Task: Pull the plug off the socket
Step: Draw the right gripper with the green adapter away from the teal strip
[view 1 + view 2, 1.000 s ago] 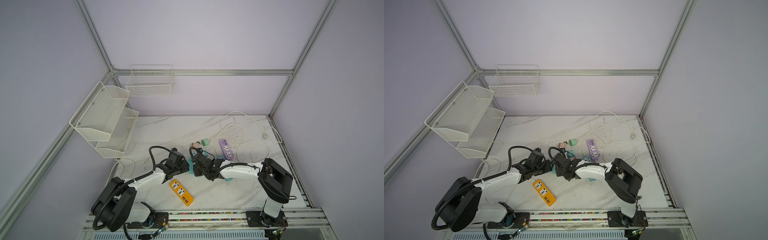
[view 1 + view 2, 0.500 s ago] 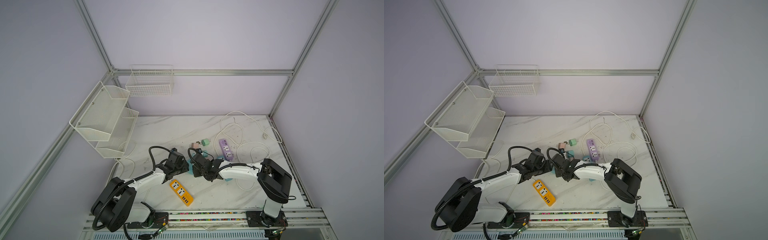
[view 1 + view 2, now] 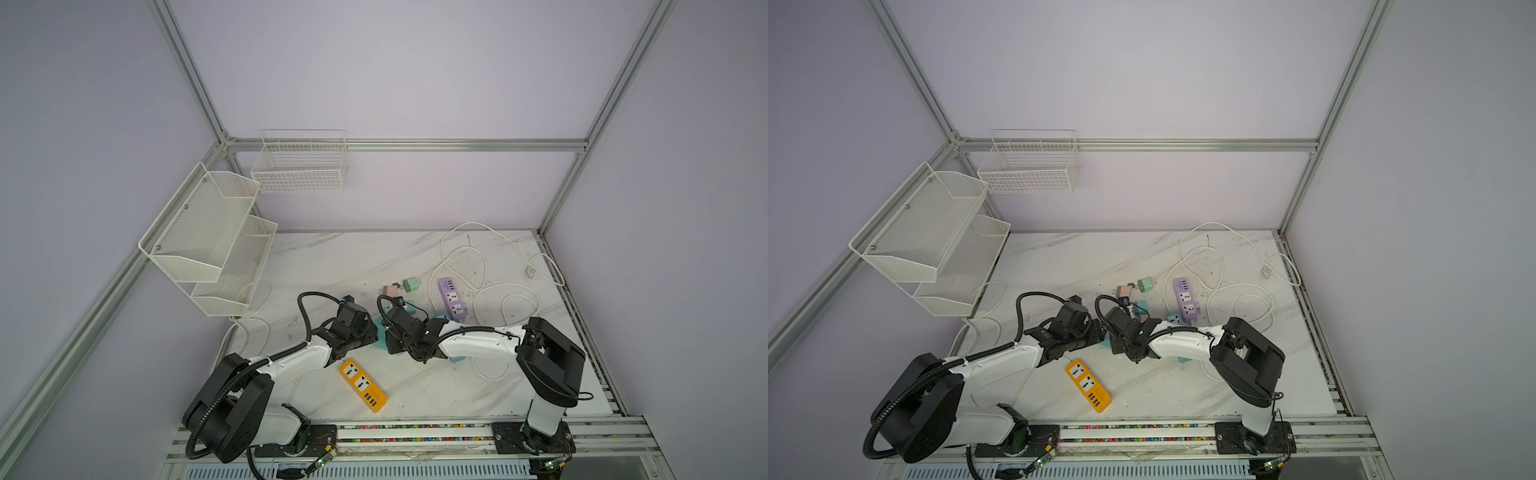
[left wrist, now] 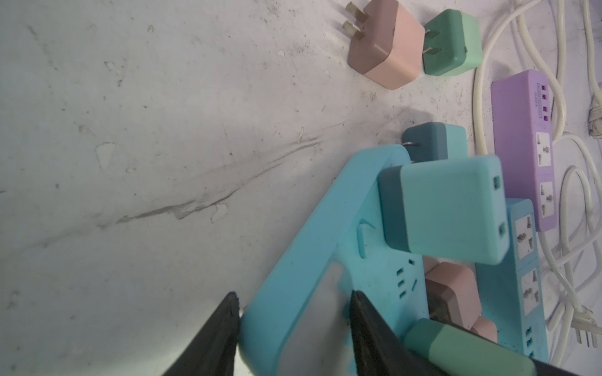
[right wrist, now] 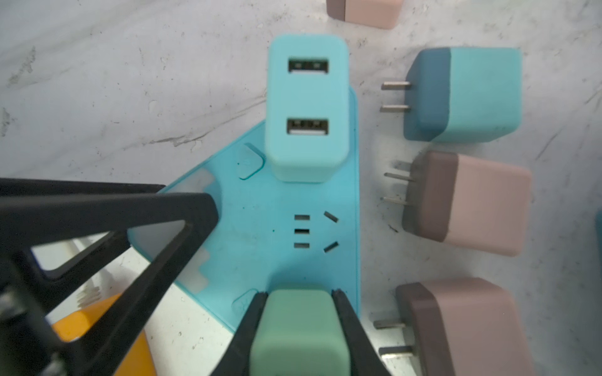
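The socket point(image 5: 260, 228) is a light blue power strip lying flat on the marble table. My left gripper point(image 4: 294, 299) is half open at one end of the socket point(image 4: 312, 247), one finger on each long side. A green plug point(image 5: 299, 328) stands on the strip's face near the other end, and my right gripper point(image 5: 299, 294) is shut on its two sides. Its pins are hidden. A teal two-port USB plug point(image 5: 306, 114) sits in the strip further along. In both top views the left gripper point(image 3: 371, 333) and right gripper point(image 3: 391, 333) meet at mid-table over the strip point(image 3: 379, 345).
Loose plugs lie beside the strip: a teal one point(image 5: 462, 97) and two pink ones point(image 5: 469, 201). A pink plug point(image 4: 384, 45) and green plug point(image 4: 452, 42) lie further off. An orange strip point(image 3: 362, 385), a purple strip point(image 3: 451, 298), another blue strip point(image 4: 521, 276) and white cables point(image 3: 498, 291) surround them.
My right wrist has hardly moved in the top views. Both grippers look the same and the strip has not visibly moved.
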Robot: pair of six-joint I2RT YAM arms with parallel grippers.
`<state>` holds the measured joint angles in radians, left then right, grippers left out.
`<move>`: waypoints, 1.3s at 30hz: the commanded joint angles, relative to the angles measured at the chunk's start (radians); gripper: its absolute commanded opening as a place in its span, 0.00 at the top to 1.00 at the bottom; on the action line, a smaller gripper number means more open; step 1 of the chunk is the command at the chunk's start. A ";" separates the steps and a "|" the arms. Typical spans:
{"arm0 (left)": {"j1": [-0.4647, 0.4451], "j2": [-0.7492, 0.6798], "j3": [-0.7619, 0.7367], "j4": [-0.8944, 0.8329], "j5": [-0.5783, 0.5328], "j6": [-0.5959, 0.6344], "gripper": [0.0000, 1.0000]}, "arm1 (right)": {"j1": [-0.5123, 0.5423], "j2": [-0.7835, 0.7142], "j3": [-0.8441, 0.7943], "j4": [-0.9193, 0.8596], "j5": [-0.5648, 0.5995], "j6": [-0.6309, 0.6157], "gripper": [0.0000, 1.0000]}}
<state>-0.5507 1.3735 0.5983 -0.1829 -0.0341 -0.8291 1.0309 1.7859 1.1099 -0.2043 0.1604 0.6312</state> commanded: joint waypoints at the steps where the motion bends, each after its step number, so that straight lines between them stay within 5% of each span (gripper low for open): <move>1: -0.005 0.076 -0.075 -0.314 -0.048 0.015 0.48 | -0.036 -0.079 -0.020 0.031 0.063 0.023 0.81; 10: -0.009 0.089 -0.065 -0.320 -0.050 0.020 0.48 | 0.053 0.061 0.099 0.007 0.043 0.001 0.81; 16: -0.009 0.082 -0.062 -0.325 -0.052 0.019 0.49 | 0.023 -0.139 0.013 -0.016 0.099 0.018 0.81; 27: -0.011 -0.031 0.086 -0.374 0.010 0.054 0.45 | -0.039 -0.440 -0.221 -0.004 -0.050 0.066 0.80; 39: -0.021 -0.186 0.176 -0.436 -0.023 0.035 0.43 | -0.212 -0.516 -0.385 0.166 -0.189 0.062 0.77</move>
<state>-0.5640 1.2331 0.7101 -0.5873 -0.0383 -0.7921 0.8593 1.2648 0.7265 -0.1528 0.0162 0.6968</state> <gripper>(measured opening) 0.565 0.298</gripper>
